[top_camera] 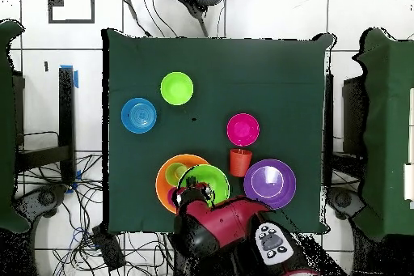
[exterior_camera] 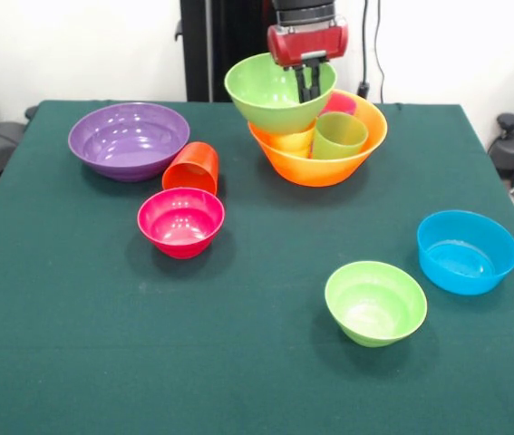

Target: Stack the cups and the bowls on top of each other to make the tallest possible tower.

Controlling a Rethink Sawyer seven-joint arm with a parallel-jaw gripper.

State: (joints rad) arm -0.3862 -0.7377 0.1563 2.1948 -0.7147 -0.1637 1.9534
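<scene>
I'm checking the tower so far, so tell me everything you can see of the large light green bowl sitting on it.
The large light green glossy plastic bowl is round, smooth, open side up and tilted. It rests on a yellow tumbler inside the large orange bowl, beside a light green tumbler. The gripper reaches down at its far rim; its grip is unclear.

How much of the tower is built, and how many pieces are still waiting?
A start is made: the large orange bowl holds cups, and the large light-green bowl sits tilted on top of them. The gripper is at that green bowl's rim. Still waiting on the table: the purple bowl, the orange-red cup lying on its side, the pink-red bowl, the small green bowl and the blue bowl.
</scene>
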